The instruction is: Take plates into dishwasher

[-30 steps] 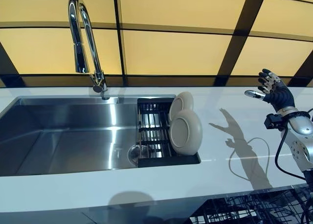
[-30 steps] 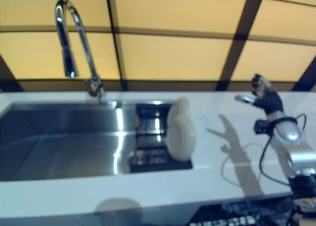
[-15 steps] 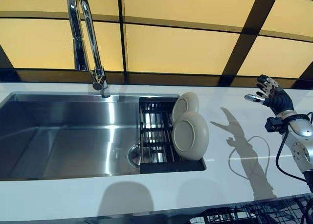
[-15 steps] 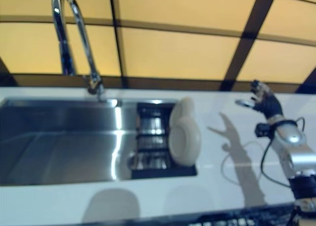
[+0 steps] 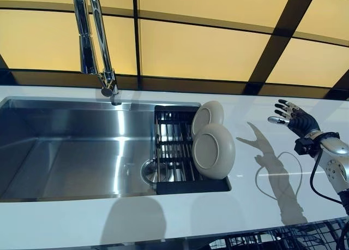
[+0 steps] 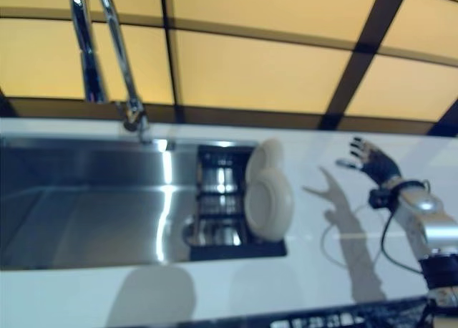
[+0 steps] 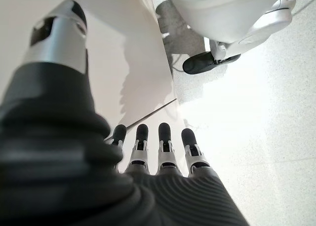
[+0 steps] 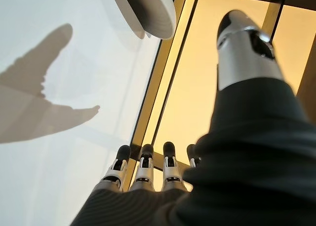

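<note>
Two beige plates stand on edge in a black rack [image 5: 170, 146] at the right end of the sink; the front plate [image 5: 214, 150] overlaps the back plate [image 5: 208, 115]. My right hand [image 5: 290, 115] hovers open over the white counter [image 5: 256, 152], well to the right of the plates, fingers spread toward them. The right wrist view shows the plates' rim [image 8: 146, 10] far beyond its straight fingers [image 8: 142, 169]. My left hand [image 7: 165, 143] appears only in its wrist view, open and holding nothing, beside a white panel above the floor.
A tall chrome faucet [image 5: 91, 40] rises behind the steel sink [image 5: 65, 146]. Yellow wall panels with dark strips back the counter. The black wire of a dishwasher rack [image 5: 283, 242] shows below the counter's front edge at the lower right.
The camera has shifted, so the whole scene sits a little differently. My right hand has dropped lower and come slightly closer to the plates, staying open.
</note>
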Controlling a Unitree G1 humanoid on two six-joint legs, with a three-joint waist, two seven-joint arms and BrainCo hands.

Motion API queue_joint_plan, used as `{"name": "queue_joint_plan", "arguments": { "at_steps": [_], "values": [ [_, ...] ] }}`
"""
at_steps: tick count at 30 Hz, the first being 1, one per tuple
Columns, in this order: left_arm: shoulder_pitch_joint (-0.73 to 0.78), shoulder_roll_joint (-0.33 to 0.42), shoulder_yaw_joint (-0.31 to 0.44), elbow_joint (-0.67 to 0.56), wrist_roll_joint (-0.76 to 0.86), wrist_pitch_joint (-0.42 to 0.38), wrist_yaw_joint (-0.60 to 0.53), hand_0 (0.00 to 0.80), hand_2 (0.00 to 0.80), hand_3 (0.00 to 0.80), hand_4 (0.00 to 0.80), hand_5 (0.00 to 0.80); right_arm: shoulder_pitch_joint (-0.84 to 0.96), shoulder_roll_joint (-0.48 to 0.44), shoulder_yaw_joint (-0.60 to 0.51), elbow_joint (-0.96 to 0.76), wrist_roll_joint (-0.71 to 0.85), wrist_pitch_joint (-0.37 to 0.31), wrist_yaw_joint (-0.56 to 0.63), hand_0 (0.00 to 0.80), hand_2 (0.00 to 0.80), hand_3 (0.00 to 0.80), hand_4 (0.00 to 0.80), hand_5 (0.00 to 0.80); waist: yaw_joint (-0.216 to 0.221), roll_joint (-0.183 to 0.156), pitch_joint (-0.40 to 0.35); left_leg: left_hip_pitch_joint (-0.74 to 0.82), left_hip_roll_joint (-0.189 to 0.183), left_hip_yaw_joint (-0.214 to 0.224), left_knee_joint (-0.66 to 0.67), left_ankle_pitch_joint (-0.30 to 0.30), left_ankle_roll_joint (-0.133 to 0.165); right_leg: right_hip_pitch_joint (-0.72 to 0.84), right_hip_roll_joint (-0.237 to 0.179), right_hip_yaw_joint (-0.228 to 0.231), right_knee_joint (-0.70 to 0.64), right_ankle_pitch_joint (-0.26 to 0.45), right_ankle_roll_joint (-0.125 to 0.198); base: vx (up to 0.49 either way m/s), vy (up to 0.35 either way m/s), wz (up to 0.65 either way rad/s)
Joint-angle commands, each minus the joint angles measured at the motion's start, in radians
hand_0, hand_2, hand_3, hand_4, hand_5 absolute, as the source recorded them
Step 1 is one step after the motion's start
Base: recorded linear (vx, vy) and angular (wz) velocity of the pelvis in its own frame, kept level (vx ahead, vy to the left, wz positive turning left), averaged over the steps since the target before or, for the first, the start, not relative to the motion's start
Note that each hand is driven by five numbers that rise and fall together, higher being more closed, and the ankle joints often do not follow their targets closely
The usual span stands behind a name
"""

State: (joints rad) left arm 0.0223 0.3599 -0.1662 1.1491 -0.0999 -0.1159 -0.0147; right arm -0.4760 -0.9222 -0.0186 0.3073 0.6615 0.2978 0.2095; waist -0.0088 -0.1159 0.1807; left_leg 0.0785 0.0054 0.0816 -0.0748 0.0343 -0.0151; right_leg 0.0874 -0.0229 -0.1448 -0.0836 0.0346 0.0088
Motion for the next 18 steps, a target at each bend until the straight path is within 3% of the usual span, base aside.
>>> {"name": "queue_joint_plan", "arguments": {
  "at_steps": [1, 18],
  "values": [
    [-0.022, 0.035, 0.011, 0.007, 0.007, -0.009, 0.006, 0.0, 0.0, 0.0, 0.0, 0.0, -0.022, -0.053, 0.068, 0.001, 0.078, 0.055, 0.074, 0.0, 0.0, 0.0, 0.0, 0.0, 0.035, -0.043, -0.038, -0.006, -0.014, 0.016, 0.047, -0.042, 0.002, -0.032, -0.041, 0.024, 0.024, 0.072, 0.098, 0.0, 0.0, 0.0],
    [-0.024, 0.042, 0.007, 0.006, 0.012, -0.013, 0.014, 0.0, 0.0, 0.0, 0.0, 0.0, 0.028, -0.011, 0.169, 0.013, 0.083, 0.316, 0.318, 0.0, 0.0, 0.0, 0.0, 0.0, 0.036, -0.058, -0.037, 0.009, -0.015, 0.018, 0.024, -0.033, 0.001, -0.022, -0.038, 0.019, 0.017, 0.072, 0.098, 0.0, 0.0, 0.0]
  ]
}}
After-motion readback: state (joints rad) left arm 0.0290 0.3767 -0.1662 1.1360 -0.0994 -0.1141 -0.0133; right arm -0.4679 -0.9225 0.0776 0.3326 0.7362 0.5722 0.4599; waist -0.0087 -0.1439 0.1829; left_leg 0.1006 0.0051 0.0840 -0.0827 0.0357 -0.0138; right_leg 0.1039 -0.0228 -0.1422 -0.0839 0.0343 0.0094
